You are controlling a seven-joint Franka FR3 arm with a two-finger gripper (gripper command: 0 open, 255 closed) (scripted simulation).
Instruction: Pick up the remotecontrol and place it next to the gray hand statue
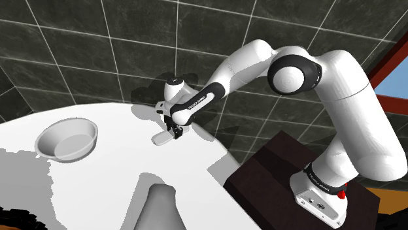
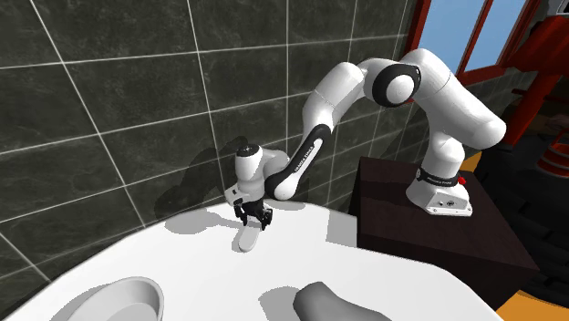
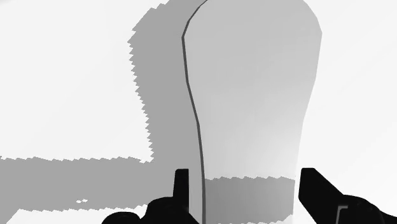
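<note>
The remote control (image 1: 162, 137), drawn plain pale grey, lies flat on a round white table (image 1: 124, 127), near the table's far edge, in front of a dark tiled wall (image 1: 78, 46). In the wrist view we see it as a long rounded slab (image 3: 254, 95) stretching away from the hand, with its shadow falling on the table beside it.

The black gripper (image 1: 176, 132) points down over the end of the remote control that lies nearer the arm. Its fingers (image 3: 182, 184) stand apart, one on each side of that end and very close to its edges. We see a thin gap at one finger, so the remote control sits between them unclasped and rests on the table.

In the second exterior view, the gripper (image 2: 257, 219) hangs just above the remote control (image 2: 246, 239).

Well apart from both, a grey hand statue (image 1: 160, 206) rises at the shoulder view's lower edge. A shallow pale bowl (image 1: 65, 140) sits towards that view's left. The arm's dark stand (image 1: 274, 170) is beside the table.
</note>
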